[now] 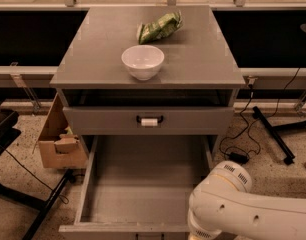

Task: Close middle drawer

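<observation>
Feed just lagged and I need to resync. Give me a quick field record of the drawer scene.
middle drawer: pulled open toward the camera
top drawer: white tag on handle
cabinet top: holds white bowl and green bag
arm: over the open drawer's front right corner
gripper: in frame, at the bottom edge

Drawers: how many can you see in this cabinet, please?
2: the tagged drawer under the top; the middle drawer below, pulled out. Lower ones may be hidden. Gripper in frame at the bottom edge.
</observation>
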`<action>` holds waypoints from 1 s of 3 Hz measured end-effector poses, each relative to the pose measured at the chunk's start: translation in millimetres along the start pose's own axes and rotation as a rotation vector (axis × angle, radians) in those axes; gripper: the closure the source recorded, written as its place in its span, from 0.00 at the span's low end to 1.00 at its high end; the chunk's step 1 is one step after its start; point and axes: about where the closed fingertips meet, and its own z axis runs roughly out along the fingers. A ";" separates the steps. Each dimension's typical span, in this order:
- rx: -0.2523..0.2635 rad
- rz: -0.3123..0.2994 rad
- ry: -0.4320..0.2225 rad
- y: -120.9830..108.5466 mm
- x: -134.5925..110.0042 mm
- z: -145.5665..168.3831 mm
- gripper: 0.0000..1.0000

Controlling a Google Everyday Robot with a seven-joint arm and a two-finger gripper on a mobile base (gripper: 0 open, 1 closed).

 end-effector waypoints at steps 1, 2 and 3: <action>-0.101 -0.017 0.030 32.9 5.9 65.9 0.19; -0.172 0.003 0.056 59.0 19.2 112.6 0.41; -0.189 0.045 0.096 73.7 40.5 126.3 0.66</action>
